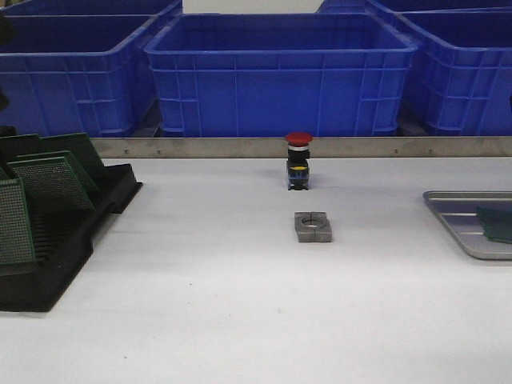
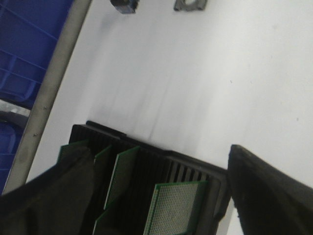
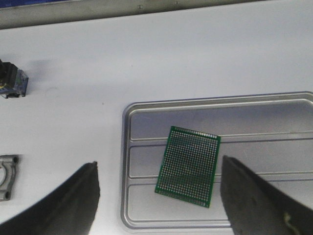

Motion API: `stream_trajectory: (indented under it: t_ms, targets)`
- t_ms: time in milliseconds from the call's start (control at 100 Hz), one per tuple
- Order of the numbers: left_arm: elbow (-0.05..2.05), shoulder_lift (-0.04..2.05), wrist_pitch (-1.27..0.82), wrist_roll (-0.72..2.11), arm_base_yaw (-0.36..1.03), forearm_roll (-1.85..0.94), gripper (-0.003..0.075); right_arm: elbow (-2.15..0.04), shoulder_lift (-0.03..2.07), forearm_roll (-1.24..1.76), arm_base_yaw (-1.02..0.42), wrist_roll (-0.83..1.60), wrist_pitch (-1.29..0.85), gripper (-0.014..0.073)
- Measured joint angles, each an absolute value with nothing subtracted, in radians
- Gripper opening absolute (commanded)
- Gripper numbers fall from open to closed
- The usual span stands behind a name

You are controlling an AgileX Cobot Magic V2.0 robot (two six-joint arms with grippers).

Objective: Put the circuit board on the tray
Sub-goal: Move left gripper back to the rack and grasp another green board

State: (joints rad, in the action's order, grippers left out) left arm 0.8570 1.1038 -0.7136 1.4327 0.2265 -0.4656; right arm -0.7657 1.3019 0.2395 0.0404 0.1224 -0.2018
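Nearest the front camera, at the lower left of the frame, sits a black slotted rack (image 1: 56,240) holding several green perforated boards (image 1: 52,180) that lean in its slots. Centre frame, a small grey metal block (image 1: 313,226) with a round hole lies flat on the white table (image 1: 240,312), and just behind it stands a push-button switch (image 1: 298,160) with a red cap. At the right edge, the silver tray (image 1: 460,210) runs partly out of frame, with a dark green corner of the circuit board (image 1: 496,225) lying inside it. Blue bins (image 1: 280,72) line the top of the frame behind a metal rail (image 1: 200,147).

A dark sliver of the left arm appears in the front view. In the left wrist view the left gripper (image 2: 161,196) hangs over the rack's end; both dark fingers (image 2: 266,191) show, spread wide apart, with nothing between them. In the right wrist view the right gripper (image 3: 159,196) also stands spread wide, its fingers (image 3: 73,203) on either side of the board and not touching it. That circuit board (image 3: 188,166) lies flat on the tray's ribbed bottom, slightly skewed to the rim (image 3: 123,171), toward the tray's left end in that frame.
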Motion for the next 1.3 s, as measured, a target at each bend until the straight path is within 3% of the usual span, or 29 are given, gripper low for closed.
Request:
stream_trajectory:
  t_ms: [350, 1180, 1300]
  targets:
    - [0.844, 1.241, -0.682, 1.432, 0.227, -0.337, 0.0409, -0.766, 1.288, 0.239, 0.04, 0.121, -0.206, 0.0538]
    - [0.844, 1.477, -0.531, 1.403, 0.164, -0.337, 0.0408, -0.766, 1.288, 0.239, 0.04, 0.122, -0.206, 0.0538]
    - [0.844, 1.479, -0.541, 1.403, 0.158, -0.337, 0.0363, -0.766, 1.288, 0.239, 0.04, 0.122, -0.206, 0.0538]
